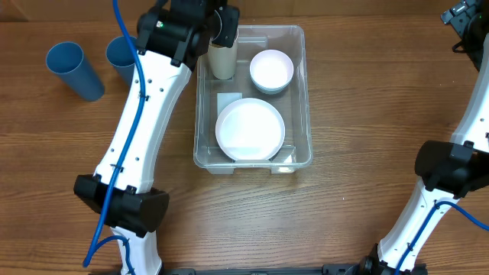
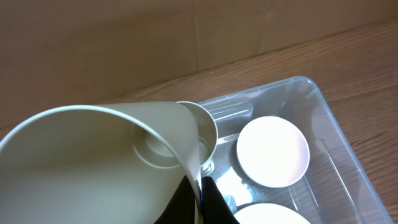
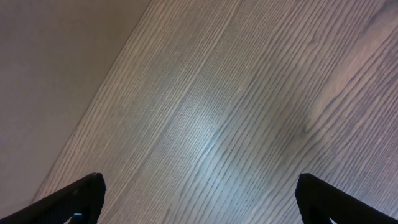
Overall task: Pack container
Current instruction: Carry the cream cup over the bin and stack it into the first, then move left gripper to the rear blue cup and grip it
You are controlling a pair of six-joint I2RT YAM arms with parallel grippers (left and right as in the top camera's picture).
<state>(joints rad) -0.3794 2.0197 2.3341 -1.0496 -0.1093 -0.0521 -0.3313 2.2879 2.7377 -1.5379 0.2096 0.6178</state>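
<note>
The container [image 1: 302, 92] is a large clear bin in the middle of the table, with a white label [image 1: 228, 101] on its bottom. In it lie a small white bowl [image 1: 271, 70] and a larger white bowl [image 1: 250, 128]. My left gripper [image 1: 221, 30] is over the bin's far left corner, shut on the rim of a cream cup [image 1: 222, 63]. In the left wrist view the fingers [image 2: 200, 199] pinch that cup's wall [image 2: 93, 168], tilted, with a second cream cup's rim [image 2: 208, 127] just beyond it. My right gripper [image 3: 199, 199] is open and empty over bare wood.
Two blue cups [image 1: 74, 69] [image 1: 122, 53] stand on the table at the far left, outside the bin. The right arm's base [image 1: 451, 172] is at the near edge, right of the middle, with its gripper [image 1: 466, 19] at the far right corner.
</note>
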